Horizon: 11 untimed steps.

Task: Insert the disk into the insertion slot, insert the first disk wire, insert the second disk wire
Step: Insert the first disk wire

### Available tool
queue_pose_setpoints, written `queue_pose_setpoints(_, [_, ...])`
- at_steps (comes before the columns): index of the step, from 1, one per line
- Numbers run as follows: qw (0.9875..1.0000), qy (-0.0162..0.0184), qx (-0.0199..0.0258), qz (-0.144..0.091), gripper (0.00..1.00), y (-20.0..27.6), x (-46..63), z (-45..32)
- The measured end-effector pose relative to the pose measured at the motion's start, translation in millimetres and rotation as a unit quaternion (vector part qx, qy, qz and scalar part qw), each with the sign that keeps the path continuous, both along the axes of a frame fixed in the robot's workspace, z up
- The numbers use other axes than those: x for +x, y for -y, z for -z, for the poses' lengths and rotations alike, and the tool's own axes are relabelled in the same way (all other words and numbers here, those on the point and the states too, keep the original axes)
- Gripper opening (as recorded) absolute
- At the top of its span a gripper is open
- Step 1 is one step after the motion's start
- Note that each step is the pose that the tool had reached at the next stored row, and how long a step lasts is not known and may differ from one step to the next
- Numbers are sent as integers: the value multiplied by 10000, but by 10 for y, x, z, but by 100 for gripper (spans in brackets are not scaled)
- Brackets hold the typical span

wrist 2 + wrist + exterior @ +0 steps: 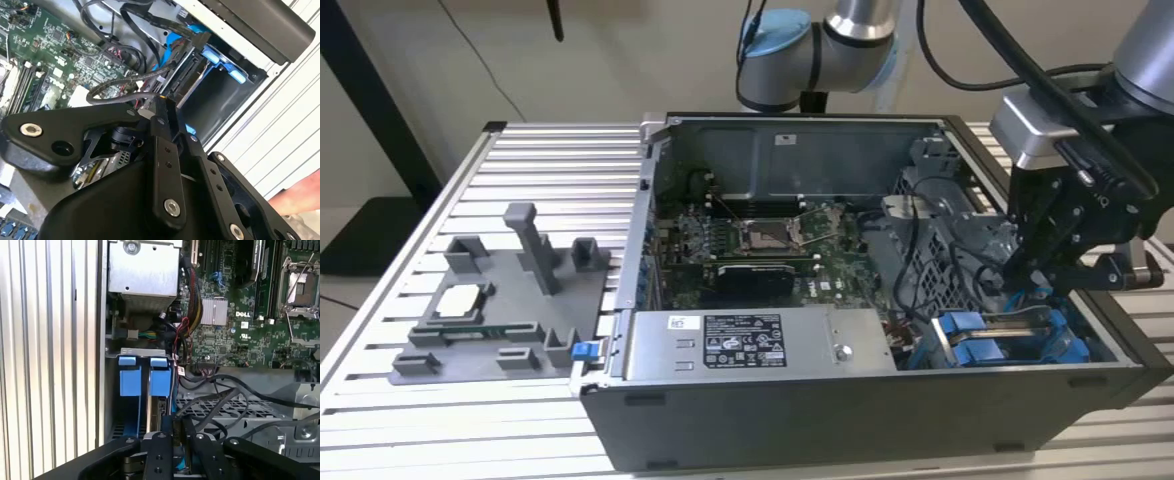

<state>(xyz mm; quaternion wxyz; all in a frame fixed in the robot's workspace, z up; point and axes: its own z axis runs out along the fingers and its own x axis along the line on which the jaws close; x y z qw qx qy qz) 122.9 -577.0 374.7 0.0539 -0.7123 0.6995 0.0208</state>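
The disk (156, 416) stands on edge in the insertion slot (129, 382), between blue tabs at the case's front corner on the exterior view's right. My gripper (1031, 283) reaches down into that bay (974, 345). In both wrist views its black fingers (161, 125) are drawn together right at the disk's connector end (190, 75). They look shut on a black disk wire (200, 412) that runs off toward the motherboard. A second black wire with a plug (200, 39) hangs loose over the blue rails.
A grey labelled power-supply box (734, 345) lies along the case front. The motherboard (761, 240) fills the case floor, and a perforated cage (235, 407) with loose cables sits beside the bay. A grey parts fixture (507, 300) stands on the slatted table. A person's hand (300, 197) is close by.
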Motion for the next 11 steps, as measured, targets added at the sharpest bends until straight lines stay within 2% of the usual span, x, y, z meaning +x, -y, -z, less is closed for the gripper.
queue_pose_setpoints(11, [10000, 0, -1, 0, 0, 29, 133, 77])
